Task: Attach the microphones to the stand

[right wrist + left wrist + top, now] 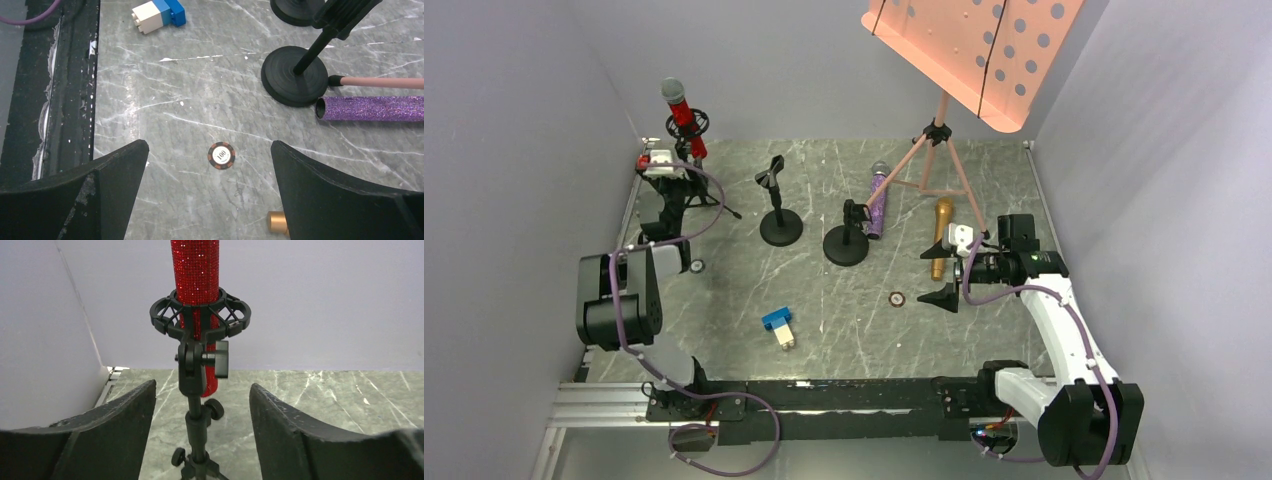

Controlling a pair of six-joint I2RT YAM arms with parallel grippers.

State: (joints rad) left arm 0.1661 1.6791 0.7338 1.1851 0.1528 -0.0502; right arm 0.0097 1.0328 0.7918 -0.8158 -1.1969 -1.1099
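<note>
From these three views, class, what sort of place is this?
Likely a robot lab test cell: plain grey walls enclose a marble-look table, with the right arm bolted to a rail at its edge.

Blue-and-white block (778, 325), poker chip (897, 298), pink music stand (969, 50) on marble table (844, 300).

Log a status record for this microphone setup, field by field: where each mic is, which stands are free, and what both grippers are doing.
red microphone: seated in the shock mount of the tripod stand, back left
purple microphone: lying on the table, unmounted
gold microphone: lying on the table beside the right gripper
round-base stands: two, clips empty
left gripper: open, facing the tripod stand, holding nothing
right gripper: open, empty, above a poker chip
other: blue-and-white block near the front
</note>
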